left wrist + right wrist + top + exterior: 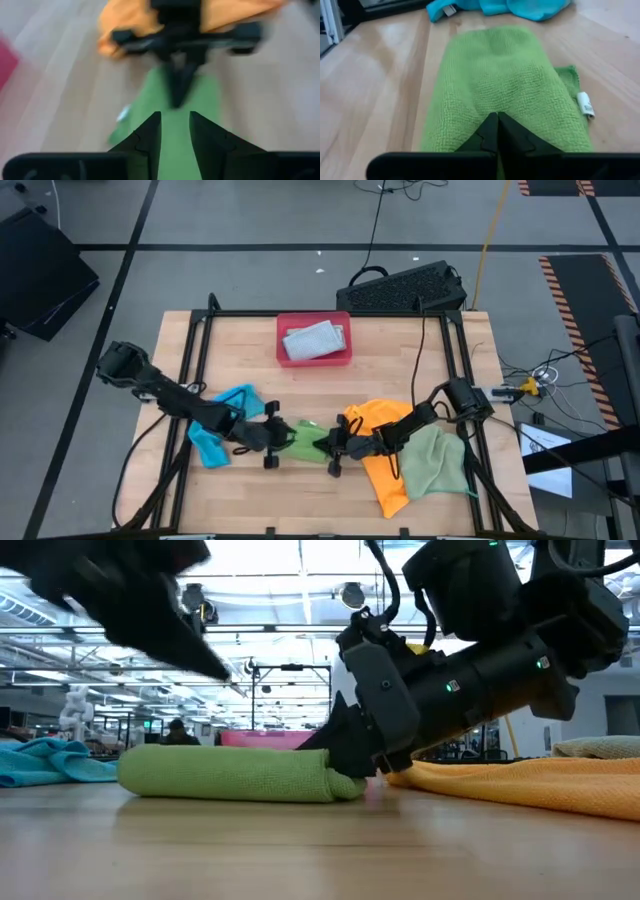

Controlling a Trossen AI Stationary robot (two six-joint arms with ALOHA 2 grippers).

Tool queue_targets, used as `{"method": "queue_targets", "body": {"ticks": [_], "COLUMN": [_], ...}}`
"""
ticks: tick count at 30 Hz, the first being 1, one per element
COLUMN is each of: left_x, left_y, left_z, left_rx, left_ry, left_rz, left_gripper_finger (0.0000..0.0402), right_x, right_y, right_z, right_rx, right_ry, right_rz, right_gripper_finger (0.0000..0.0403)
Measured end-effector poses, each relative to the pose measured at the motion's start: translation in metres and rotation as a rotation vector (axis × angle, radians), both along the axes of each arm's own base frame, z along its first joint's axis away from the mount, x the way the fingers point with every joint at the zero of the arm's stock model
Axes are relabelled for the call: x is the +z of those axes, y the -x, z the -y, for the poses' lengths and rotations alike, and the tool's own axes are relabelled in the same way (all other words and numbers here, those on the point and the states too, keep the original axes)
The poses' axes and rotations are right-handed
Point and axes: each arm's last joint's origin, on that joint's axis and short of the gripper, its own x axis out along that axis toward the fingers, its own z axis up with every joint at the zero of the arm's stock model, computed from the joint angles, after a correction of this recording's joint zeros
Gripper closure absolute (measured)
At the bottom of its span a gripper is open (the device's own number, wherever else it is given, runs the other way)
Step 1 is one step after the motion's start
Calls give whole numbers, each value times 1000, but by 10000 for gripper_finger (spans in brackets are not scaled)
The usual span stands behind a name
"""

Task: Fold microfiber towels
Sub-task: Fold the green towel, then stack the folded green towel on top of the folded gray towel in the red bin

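Observation:
A green microfiber towel lies folded into a long bundle on the wooden table, between both grippers. My right gripper is shut at the bundle's right end. My left gripper hovers above the bundle's left part, its fingers a little apart with nothing between them; it shows blurred in the low view. A blue towel lies crumpled under the left arm. An orange towel and a pale green towel lie under the right arm. My right gripper has its two fingers closed together on the top of the green towel's right end. They come in low from the table's right, slanting down, along the bundle's length. How many layers sit between the fingertips cannot be told. The towel rests on the table.
A pink-red tray with a folded grey towel stands at the far middle. A black frame runs around the table. A black case lies beyond the far edge. Bare wood shows near the front edge.

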Motion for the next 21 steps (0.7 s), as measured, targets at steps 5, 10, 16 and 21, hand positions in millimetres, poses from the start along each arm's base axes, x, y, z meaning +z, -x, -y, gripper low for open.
{"method": "queue_targets", "body": {"ticks": [5,10,16,21], "left_x": [3,-17,-43,-65], "left_y": [11,13,1,-14], "left_z": [28,51,66,62], "left_rx": [-62,-73,-92,-92], "left_ry": [-62,-109,-126,-215], "left_rz": [66,85,86,18], "left_gripper_finger": [260,197,145,136], "right_x": [19,44,55,53], "right_y": [1,8,29,37], "right_z": [-10,-18,-33,-42], "right_rx": [60,112,233,224], "right_ry": [72,137,253,312], "right_rz": [71,49,-125,-158], "right_gripper_finger": [384,332,268,224]}}
